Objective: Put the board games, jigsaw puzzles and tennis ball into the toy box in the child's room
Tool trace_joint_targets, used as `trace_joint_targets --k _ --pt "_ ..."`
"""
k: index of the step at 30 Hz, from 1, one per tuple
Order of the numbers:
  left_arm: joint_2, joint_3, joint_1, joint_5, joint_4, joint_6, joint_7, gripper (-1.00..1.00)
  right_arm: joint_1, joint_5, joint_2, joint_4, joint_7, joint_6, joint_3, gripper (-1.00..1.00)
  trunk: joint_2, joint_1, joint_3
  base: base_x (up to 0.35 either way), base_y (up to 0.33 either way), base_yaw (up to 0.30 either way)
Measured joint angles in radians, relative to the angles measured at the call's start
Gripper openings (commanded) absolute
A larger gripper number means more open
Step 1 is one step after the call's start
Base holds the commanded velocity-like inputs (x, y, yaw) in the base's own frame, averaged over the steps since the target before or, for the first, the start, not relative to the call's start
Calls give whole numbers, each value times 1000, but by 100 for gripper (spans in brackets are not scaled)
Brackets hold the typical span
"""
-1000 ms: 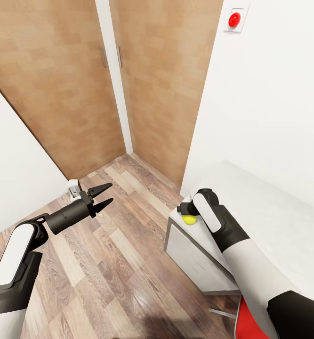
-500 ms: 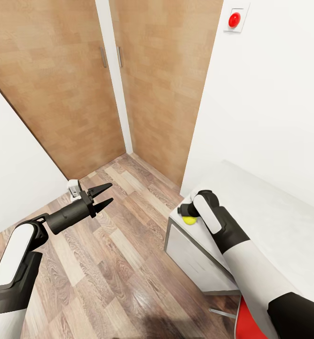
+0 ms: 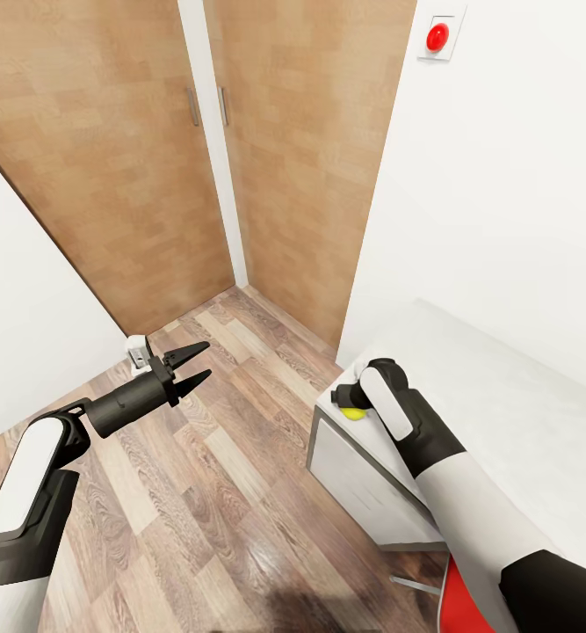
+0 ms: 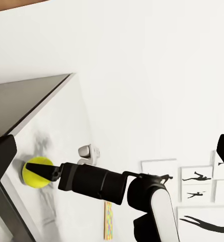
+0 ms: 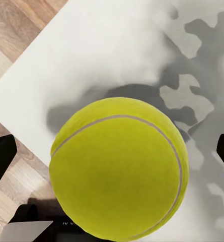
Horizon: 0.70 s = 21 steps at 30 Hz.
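Mottled table [image 3: 503, 413] bears tennis ball [image 5: 119, 169] between spread right claw [image 3: 352, 406] tips

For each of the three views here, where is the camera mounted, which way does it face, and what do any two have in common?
Head view: on the robot's head, facing forward and down at wood doors, floor and the table corner; both arms show, left gripper open.
Left wrist view: on the left arm, looking across at the right arm reaching the tennis ball on the table; dark left fingertips at the picture's edges.
Right wrist view: on the right arm, looking down closely at the tennis ball; fingertips either side, right gripper open.
Shared: all three show the ball at the table corner.
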Motion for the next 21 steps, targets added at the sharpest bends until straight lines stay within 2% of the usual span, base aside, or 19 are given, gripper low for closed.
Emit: trace_joint_targets --k 21 --pt "0 0 0 1 0 3 0 100 3 0 -2 -1 1 0 -1 100 0 0 0 0 0 0"
